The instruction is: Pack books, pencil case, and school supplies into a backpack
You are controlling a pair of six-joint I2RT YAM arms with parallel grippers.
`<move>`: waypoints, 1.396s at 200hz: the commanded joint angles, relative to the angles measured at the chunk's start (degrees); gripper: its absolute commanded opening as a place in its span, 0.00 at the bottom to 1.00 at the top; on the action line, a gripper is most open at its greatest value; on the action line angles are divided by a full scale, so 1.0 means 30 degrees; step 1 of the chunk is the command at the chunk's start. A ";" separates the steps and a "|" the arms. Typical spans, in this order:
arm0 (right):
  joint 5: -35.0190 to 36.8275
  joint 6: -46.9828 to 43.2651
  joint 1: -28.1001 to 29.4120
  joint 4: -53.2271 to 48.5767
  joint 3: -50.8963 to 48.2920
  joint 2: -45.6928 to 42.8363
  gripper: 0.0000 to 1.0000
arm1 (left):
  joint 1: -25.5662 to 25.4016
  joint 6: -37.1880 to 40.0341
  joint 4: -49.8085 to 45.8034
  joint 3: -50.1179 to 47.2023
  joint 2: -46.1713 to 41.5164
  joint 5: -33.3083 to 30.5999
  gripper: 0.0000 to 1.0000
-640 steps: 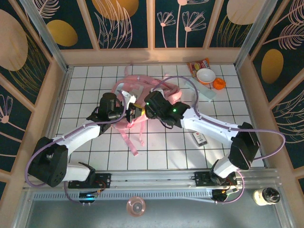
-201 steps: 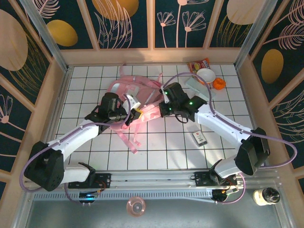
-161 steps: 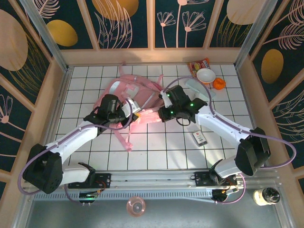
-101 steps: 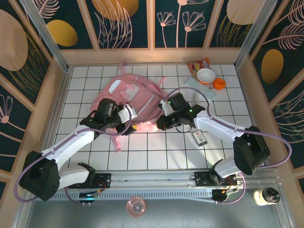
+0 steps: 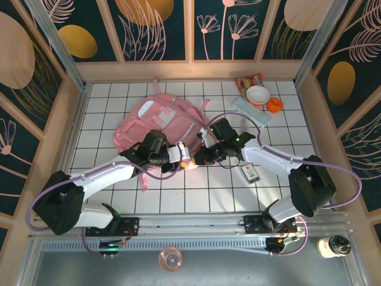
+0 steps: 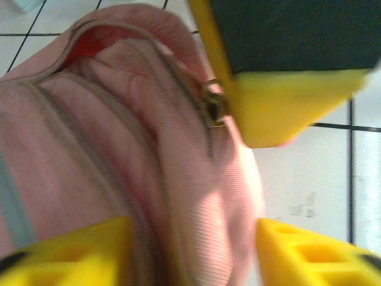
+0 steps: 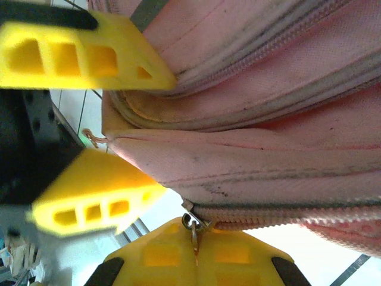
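The pink backpack (image 5: pixel 156 121) lies flat on the tiled table, its near corner between both grippers. My left gripper (image 5: pixel 180 162) (image 6: pixel 190 253) has a fold of the bag's fabric (image 6: pixel 178 196) filling the gap between its yellow fingers (image 6: pixel 65 253). My right gripper (image 5: pixel 200 158) (image 7: pixel 195 253) is shut on a metal zipper pull (image 7: pixel 193 229) (image 6: pixel 213 107) at the bag's edge. The mint pencil case (image 5: pixel 250 111) lies at the back right. A dark item with a white label (image 5: pixel 250 173) lies near the right arm. The books are out of view.
A red-orange snack packet (image 5: pixel 249 80), a white bowl (image 5: pixel 258 95) and a small orange object (image 5: pixel 274 105) sit at the back right corner. Pink straps (image 5: pixel 144 179) trail toward the near edge. Wooden walls (image 5: pixel 77 119) enclose the table.
The backpack has dropped from a lifted, bunched state to lying flat. My left gripper let go, moved right to the bag's near corner and is closing on fabric. The right gripper shifted down and toward the near edge, and is now shut.
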 commanded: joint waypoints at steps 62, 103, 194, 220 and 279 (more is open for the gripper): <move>0.2255 -0.1920 -0.2182 -0.3887 0.0660 0.0017 0.00 | 0.0405 0.3525 -0.2502 -0.1284 -0.1859 -0.3603 0.00; 0.0365 -0.1034 -0.0761 -0.1932 0.0305 0.0449 0.00 | 0.1317 0.4138 -0.4147 -0.1944 -0.3650 -0.5198 0.00; -0.1742 0.0916 0.0798 0.0648 0.0209 0.0599 0.00 | -0.0810 -0.1499 -0.1129 0.0794 -0.0542 -0.0475 0.64; -0.1645 0.0742 0.0728 0.0363 0.0182 0.0164 0.00 | -0.0843 -0.0500 -0.1603 0.0984 0.0909 -0.1801 0.44; 0.1433 -0.0642 -0.1844 -0.1408 -0.0443 0.0229 0.00 | -0.0777 0.2453 -0.3044 -0.1122 -0.2747 -0.1782 0.00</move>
